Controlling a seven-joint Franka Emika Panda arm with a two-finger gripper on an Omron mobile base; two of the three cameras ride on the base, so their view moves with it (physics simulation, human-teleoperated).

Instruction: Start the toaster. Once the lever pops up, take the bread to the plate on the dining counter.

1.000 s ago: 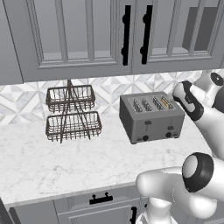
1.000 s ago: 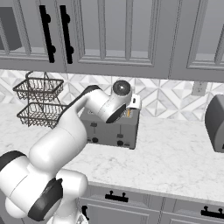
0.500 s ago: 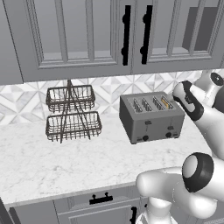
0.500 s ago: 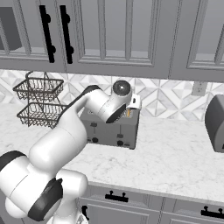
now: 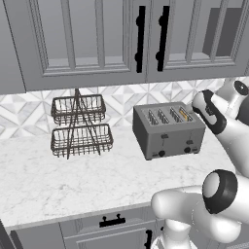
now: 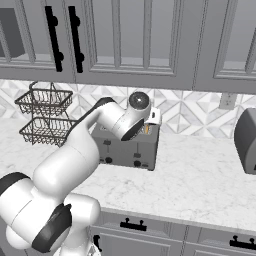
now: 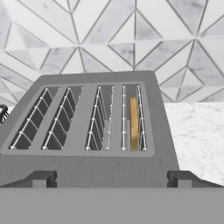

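The grey four-slot toaster (image 5: 168, 129) stands on the wall counter against the tiled backsplash, and my arm partly covers the toaster (image 6: 127, 150) in the right base view. The bread (image 7: 134, 124) sits down in the rightmost slot with only its tan top edge showing, also seen as a tan sliver of bread (image 5: 185, 114) and bread (image 6: 148, 129) from the base cameras. My gripper (image 7: 111, 179) hovers just above the toaster (image 7: 87, 153) near its front edge. It is open wide, with nothing between its fingertips (image 7: 41, 177). The plate and the dining counter are out of view.
A two-tier wire basket (image 5: 80, 126) stands left of the toaster on the marble counter (image 5: 58, 180). Grey upper cabinets with black handles (image 5: 141, 36) hang overhead. A rounded grey appliance (image 6: 246, 140) sits at the far right, below a wall outlet (image 6: 227, 100).
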